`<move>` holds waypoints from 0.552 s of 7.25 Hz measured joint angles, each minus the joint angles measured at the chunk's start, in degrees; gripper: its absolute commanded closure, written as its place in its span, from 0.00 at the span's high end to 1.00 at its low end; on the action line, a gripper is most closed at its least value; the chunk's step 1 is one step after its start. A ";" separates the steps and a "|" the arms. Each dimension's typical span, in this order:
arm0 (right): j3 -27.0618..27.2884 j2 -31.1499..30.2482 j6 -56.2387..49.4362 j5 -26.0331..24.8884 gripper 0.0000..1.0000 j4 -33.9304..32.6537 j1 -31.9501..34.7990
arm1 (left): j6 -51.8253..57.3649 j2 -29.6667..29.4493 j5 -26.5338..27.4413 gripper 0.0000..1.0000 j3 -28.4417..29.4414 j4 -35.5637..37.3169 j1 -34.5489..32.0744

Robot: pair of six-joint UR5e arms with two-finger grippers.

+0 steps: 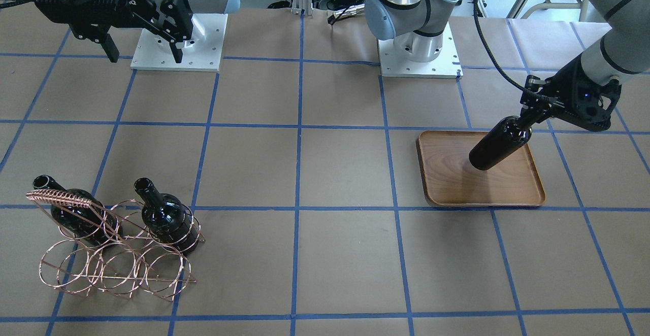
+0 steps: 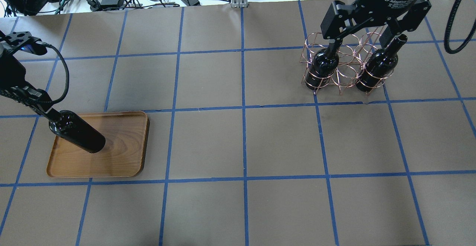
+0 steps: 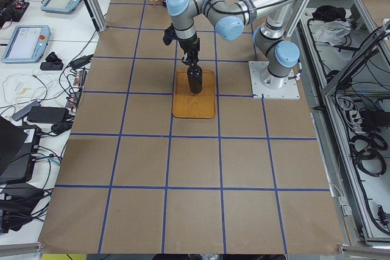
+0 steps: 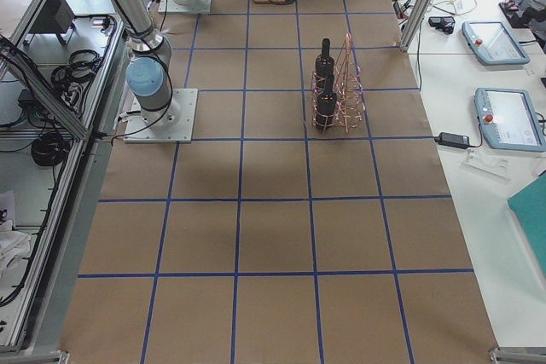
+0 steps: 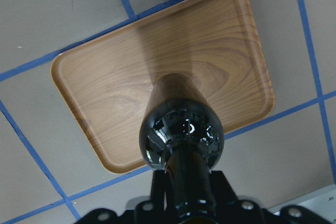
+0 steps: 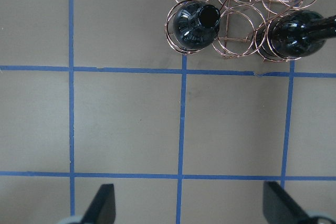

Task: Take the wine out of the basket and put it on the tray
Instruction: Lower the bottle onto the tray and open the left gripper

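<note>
The left gripper (image 1: 530,115) pinched by its neck the glossy near-black glass wine bottle (image 1: 497,143), held about upright over the flat light-brown wooden tray (image 1: 457,186), so I judged it best to lower it straight and let go only once the base sat flat, while the right gripper (image 2: 366,39) hung high with fingers spread, apart from the copper-coloured wire basket (image 1: 117,270).

Glossy glass wine (image 1: 498,143), grained wooden tray (image 1: 487,189), copper-wire basket (image 1: 117,255).
</note>
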 measured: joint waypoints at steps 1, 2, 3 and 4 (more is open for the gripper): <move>0.02 -0.01 -0.01 -0.09 1.00 0.01 0.00 | 0.07 -0.68 0.12 0.00 -0.06 0.31 0.02; 0.02 -0.04 -0.02 -0.15 1.00 0.03 0.00 | 0.16 -1.28 0.41 0.06 -0.06 0.64 0.04; -0.02 -0.05 -0.03 -0.08 1.00 0.03 0.00 | 0.22 -1.68 0.78 0.47 -0.14 1.02 0.04; -0.04 -0.06 -0.02 0.02 1.00 0.01 0.00 | 0.19 -2.00 0.95 0.90 -0.21 1.22 0.04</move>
